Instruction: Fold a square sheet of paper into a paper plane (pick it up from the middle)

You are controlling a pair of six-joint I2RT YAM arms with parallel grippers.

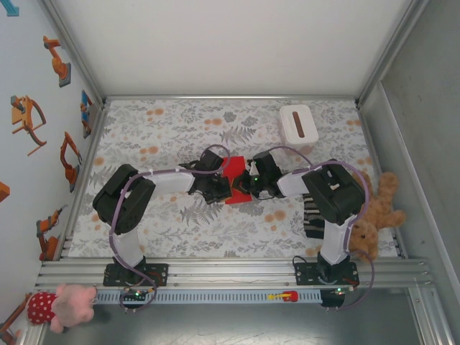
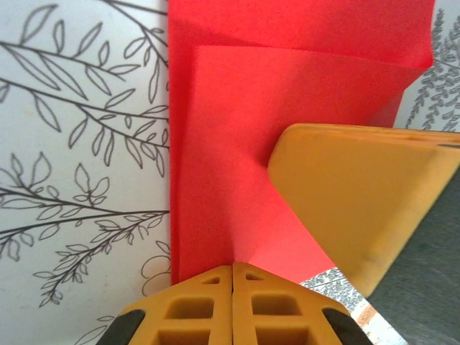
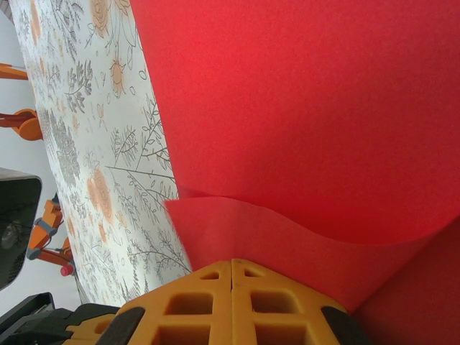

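So, the left gripper [image 2: 233, 277] and right gripper [image 3: 231, 269] were both pinched shut on the square sheet of paper [image 1: 233, 175] mid-table, nose to nose. Best bet was lining up edges before flattening that crease. White box [image 1: 298, 123] sat beyond.

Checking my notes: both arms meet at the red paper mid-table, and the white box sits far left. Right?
No: the top external view shows the white box far right. Both arms do meet at the red paper mid-table.
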